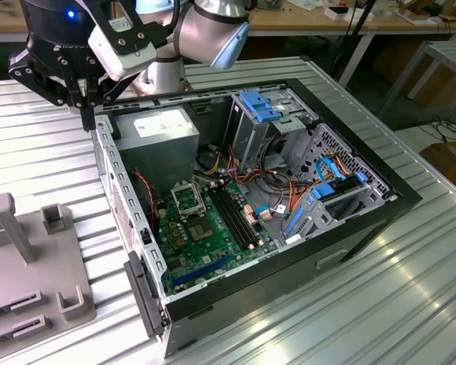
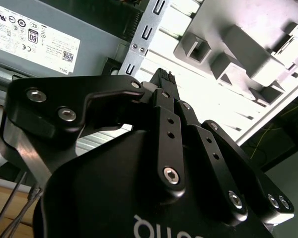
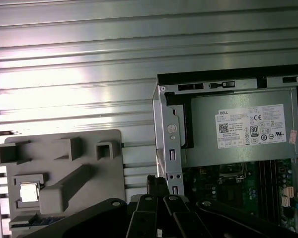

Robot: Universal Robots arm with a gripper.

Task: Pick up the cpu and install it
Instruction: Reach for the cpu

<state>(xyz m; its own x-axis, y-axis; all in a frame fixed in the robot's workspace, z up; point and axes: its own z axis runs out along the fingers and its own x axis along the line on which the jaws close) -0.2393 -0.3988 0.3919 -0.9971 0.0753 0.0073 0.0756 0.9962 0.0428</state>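
claw: fingers together, holding nothing, above computer case corner
cpu: in grey holder on bench

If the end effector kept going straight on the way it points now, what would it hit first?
Probably the top edge of the case wall, which sits right beside the end effector. It might just miss that edge and land on the ribbed table outside the case. Depth is unclear.
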